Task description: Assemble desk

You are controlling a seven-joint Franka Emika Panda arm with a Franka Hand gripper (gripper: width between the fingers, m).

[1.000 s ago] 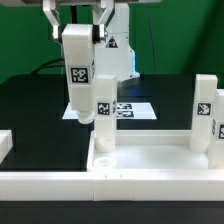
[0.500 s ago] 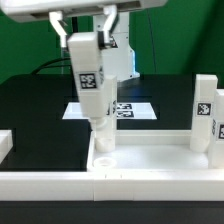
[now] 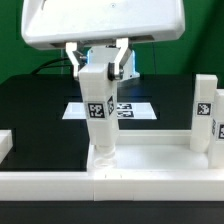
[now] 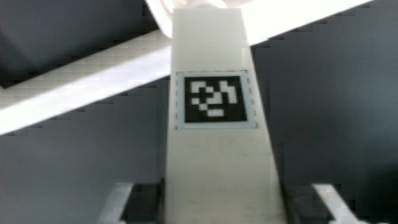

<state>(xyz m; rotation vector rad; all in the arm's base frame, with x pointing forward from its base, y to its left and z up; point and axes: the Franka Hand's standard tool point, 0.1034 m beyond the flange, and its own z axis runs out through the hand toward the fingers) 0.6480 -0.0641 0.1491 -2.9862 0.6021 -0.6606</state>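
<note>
My gripper is shut on a white desk leg with a black-and-white tag on its side, and holds it near its upper end. The leg hangs almost upright. Its lower end meets the corner socket on the exterior view's left of the white tray-like desk top. In the wrist view the leg runs straight away from the gripper, with one finger on each side of it. A second tagged leg stands upright at the top's corner on the exterior view's right.
The marker board lies flat on the black table behind the held leg. A long white rail runs along the front. A small white part sits at the exterior view's left edge. The arm's white housing fills the upper view.
The gripper has come down and shifted to the exterior view's right with the leg. The leg still hangs almost upright, and its foot now reaches the left corner socket.
</note>
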